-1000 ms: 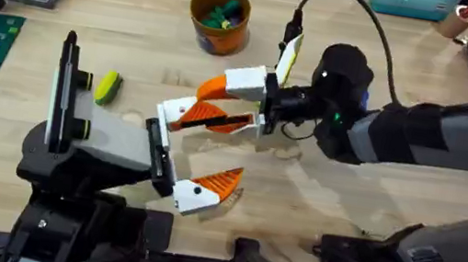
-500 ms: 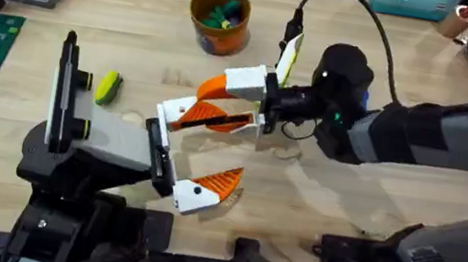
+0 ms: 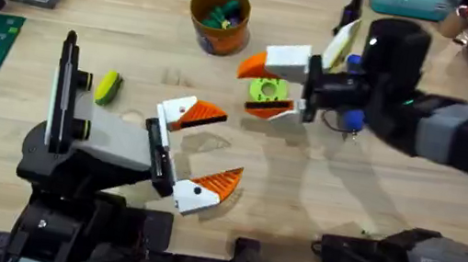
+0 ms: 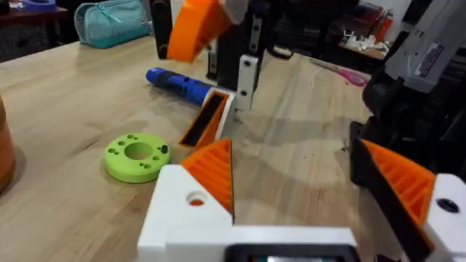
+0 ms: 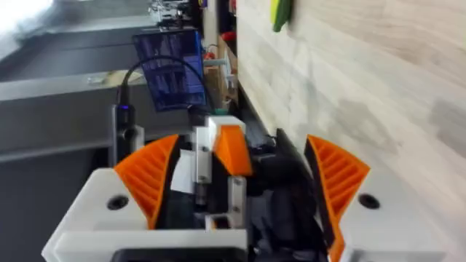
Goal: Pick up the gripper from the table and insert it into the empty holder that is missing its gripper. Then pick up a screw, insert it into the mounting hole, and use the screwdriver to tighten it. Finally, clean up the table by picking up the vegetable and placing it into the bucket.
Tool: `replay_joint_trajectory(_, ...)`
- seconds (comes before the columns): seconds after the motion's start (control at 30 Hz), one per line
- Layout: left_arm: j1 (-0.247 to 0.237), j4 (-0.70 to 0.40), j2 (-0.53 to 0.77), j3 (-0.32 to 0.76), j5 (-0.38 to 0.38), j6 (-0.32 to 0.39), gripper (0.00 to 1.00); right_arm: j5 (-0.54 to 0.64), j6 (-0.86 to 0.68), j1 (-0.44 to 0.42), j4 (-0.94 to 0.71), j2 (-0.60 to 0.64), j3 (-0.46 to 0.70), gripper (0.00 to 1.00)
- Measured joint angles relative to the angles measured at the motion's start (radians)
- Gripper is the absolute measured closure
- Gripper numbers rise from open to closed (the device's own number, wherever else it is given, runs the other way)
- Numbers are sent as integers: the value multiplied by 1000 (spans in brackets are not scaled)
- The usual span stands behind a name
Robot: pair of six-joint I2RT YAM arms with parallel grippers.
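Overhead first: shows the wedge [image 3: 202, 112] seated on the holder [image 3: 177, 109], upper finger of the left gripper [image 3: 224, 148], itself spread wide and clasping nothing. Puts the right gripper [image 3: 248, 87] at two o'clock of it, parted and empty, by a green ring [image 3: 268, 89]. Places the corn [image 3: 109, 86] at nine o'clock of the holder and the bucket [image 3: 219, 17] at twelve, on the table [image 3: 409, 204].

From the left wrist: shows a mounting hole [image 4: 195, 199], seemingly bare, with the screwdriver [image 4: 178, 84] lying past the ring.

From the right wrist: looks between ribbed fingers [image 5: 145, 178] toward the wedge.

Judged: insertion done, screw step in hand. Next, find a screw (none plainly visible), pinch it finely, line it over that hole.
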Motion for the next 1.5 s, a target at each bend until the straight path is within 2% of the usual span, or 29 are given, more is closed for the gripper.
replay_joint_trajectory(0.13,0,0,0,0,0,0,10,5,-252,-66,-398,-80,123,5)
replay_joint_trajectory(0.27,0,0,0,0,0,0,10,36,-525,-123,-828,-116,302,5)
replay_joint_trajectory(0.37,0,0,0,0,1,0,10,137,-691,-146,-1094,-118,430,5)
replay_joint_trajectory(0.5,0,0,0,0,0,0,10,313,-843,-148,-1296,-119,552,5)
replay_joint_trajectory(0.63,0,0,0,0,1,0,10,468,-925,-148,-1389,-120,616,5)
replay_joint_trajectory(0.83,0,0,0,0,1,0,10,664,-979,-129,-1439,-120,632,5)
replay_joint_trajectory(1.13,0,0,0,0,1,0,10,924,-1002,9,-1484,-96,673,5)
replay_joint_trajectory(1.33,0,0,0,0,1,0,10,1004,-1028,91,-1489,-4,773,5)
replay_joint_trajectory(1.5,0,0,0,0,1,0,10,1026,-1042,133,-1490,70,801,5)
